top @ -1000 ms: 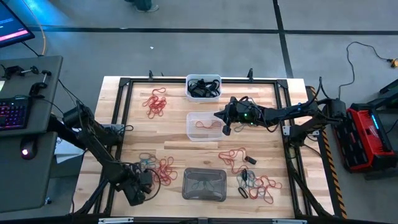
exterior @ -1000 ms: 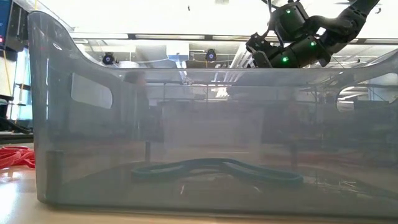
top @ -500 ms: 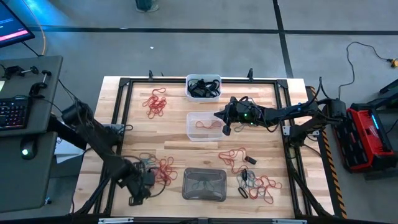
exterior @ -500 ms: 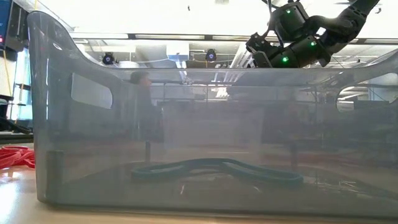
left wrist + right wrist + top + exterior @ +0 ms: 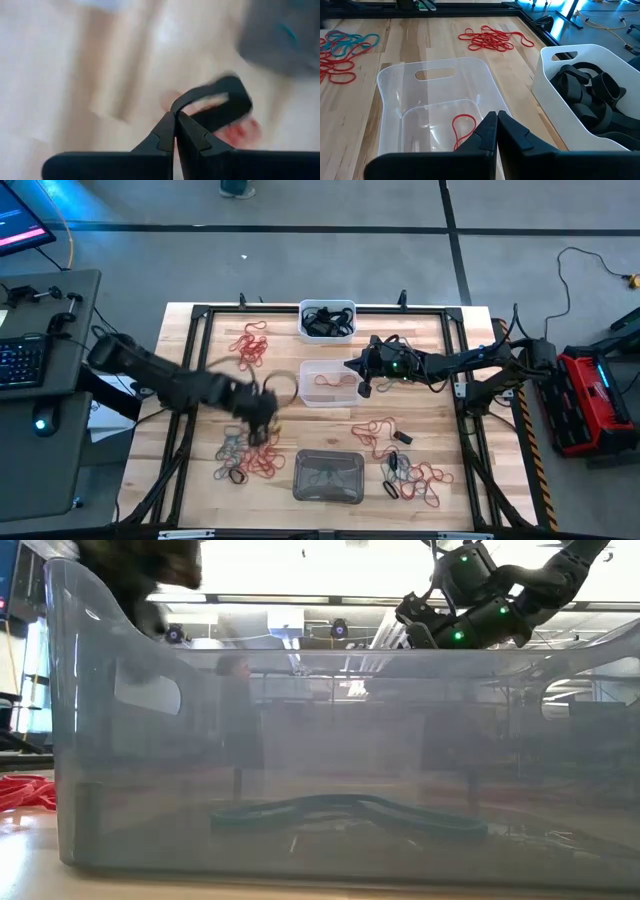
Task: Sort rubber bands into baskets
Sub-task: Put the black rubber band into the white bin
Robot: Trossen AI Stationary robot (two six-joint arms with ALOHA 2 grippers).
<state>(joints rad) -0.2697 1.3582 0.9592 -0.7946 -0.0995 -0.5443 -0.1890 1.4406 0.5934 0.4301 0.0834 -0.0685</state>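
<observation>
My left gripper (image 5: 176, 114) is shut on a black rubber band (image 5: 215, 97) and hangs blurred above the table (image 5: 268, 408), just left of the clear basket (image 5: 325, 382). That basket holds one red band (image 5: 462, 127). The white basket (image 5: 327, 320) at the far edge holds black bands (image 5: 590, 92). The grey basket (image 5: 328, 476) at the near edge holds a teal band (image 5: 350, 812). My right gripper (image 5: 497, 114) is shut with nothing in it, above the clear basket's right end (image 5: 362, 385). My left gripper pinches one spot of the black band's loop (image 5: 181, 102) between its two fingertips. The fingers slant steeply down from above. The rest of the loop stands out beyond the fingertips, lifted clear of the table (image 5: 284, 386).
Loose bands lie on the wood: a red heap (image 5: 250, 345) at the far left, a mixed heap (image 5: 245, 460) at the near left, red ones (image 5: 378, 435) right of centre, and a mixed heap (image 5: 415, 478) at the near right. A black frame (image 5: 190, 380) borders the table.
My left gripper has risen from the mixed heap at the near left and swung fast toward the far edge and the right, up to the clear basket's left end. The black band has come up with it, clear of the table.
</observation>
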